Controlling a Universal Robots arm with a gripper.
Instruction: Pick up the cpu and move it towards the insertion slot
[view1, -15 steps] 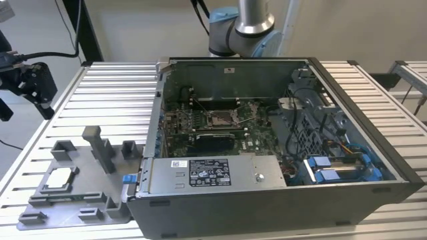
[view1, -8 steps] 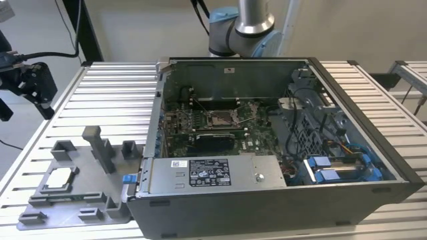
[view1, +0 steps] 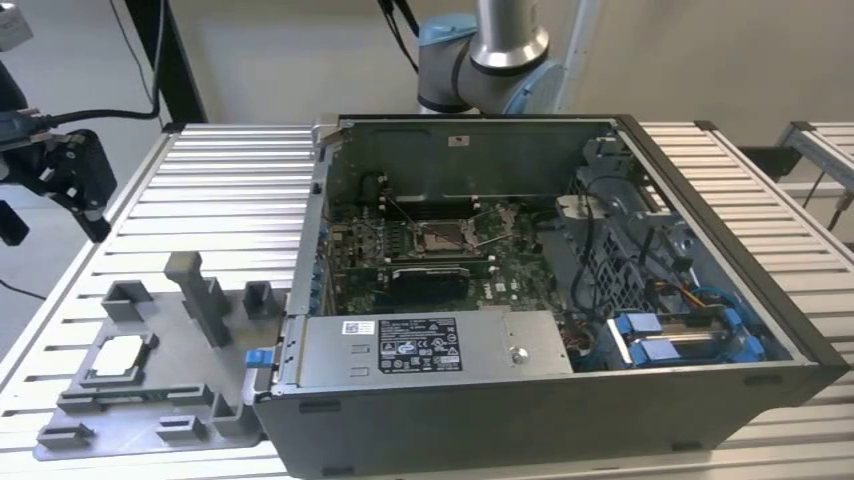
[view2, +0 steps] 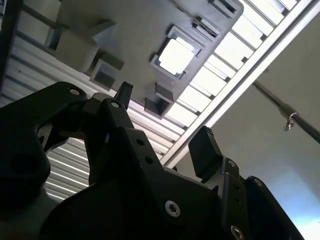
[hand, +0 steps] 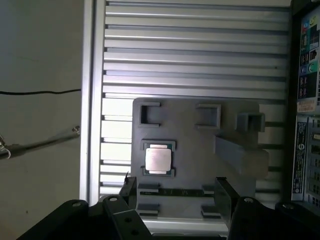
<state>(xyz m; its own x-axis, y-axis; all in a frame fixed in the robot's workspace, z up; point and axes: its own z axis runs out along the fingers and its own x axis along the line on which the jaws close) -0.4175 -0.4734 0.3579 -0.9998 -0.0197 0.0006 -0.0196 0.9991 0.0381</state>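
Approach stage of the pick-up. The black two-fingered tool (hand: 175, 192) is wide open: in both wrist views its two fingers stand far apart with nothing between them, and they touch nothing. In the exterior view the tool hangs at the exterior view's far left, above the edge of the ribbed aluminium table (view1: 227, 190) and well clear of the parts below it.

The cpu (hand: 158, 160), a small flat square chip with a silvery-white metallic face, lies flat in a square recess of the grey plastic tray (hand: 200, 125). It is not yet lifted. The tray rests on the table just beside the open dark-grey metal computer case (view1: 534, 410), on the case's side toward the exterior view's left. In the first wrist view the chip sits ahead of the gap between the fingers, apart from both.

The insertion slot (view1: 441, 237), a square socket with a silver metal frame set in the green circuit board (view1: 501, 270), lies deep inside the case, well apart from the chip and with the case wall between them.

By judgement, the step in hand is reaching for the chip, and none of the carrying is done. A grasp here would call for the fingers to straddle two opposite edges of the chip inside the shallow recess, squarely aligned, since the chip is thin and the recess walls leave little room.
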